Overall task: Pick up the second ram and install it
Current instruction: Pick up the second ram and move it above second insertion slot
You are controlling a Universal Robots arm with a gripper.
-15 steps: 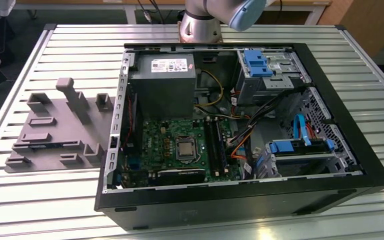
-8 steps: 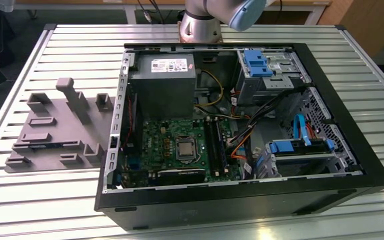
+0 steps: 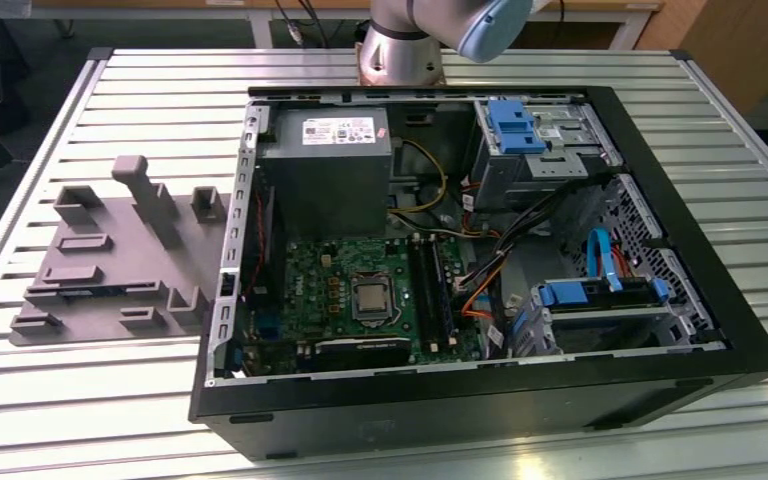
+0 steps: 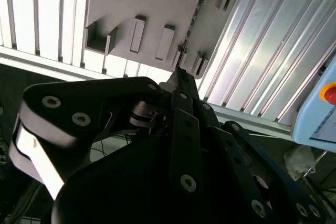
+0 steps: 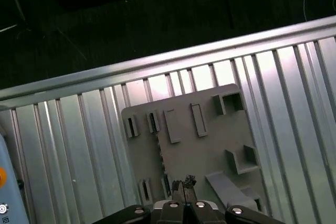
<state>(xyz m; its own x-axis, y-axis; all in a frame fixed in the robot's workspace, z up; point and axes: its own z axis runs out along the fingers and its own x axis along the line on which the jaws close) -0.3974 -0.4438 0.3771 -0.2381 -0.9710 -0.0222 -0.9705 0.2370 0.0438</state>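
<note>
1. Exterior view: an open computer case (image 3: 491, 400) sits on the slatted table (image 3: 131, 100), with a grey holder tray (image 3: 117, 260) beside it. The second ram (image 3: 97, 291) looks to be the thin blue strip standing on edge in that tray, not in the motherboard (image 3: 357, 290).
2. Second wrist view: the gripper (image 4: 177, 73) hangs over the tray (image 4: 152, 3), tips pinched together and holding nothing. The ram (image 4: 190, 30) runs straight out ahead of the fingertips, its near end just past them.
3. First wrist view: the gripper (image 5: 183, 183) again has narrow, empty tips. The ram (image 5: 161, 153) is a thin dark line in the tray (image 5: 210, 150), slightly to one side of the tips. I cannot tell the height above it.
4. Judgement: the step in hand is the approach to the pick – nothing is grasped and nothing installed. A grasp from here calls for spreading the jaws, squaring them across the board's flat faces, and coming down straight – clear of the tray's posts.
</note>
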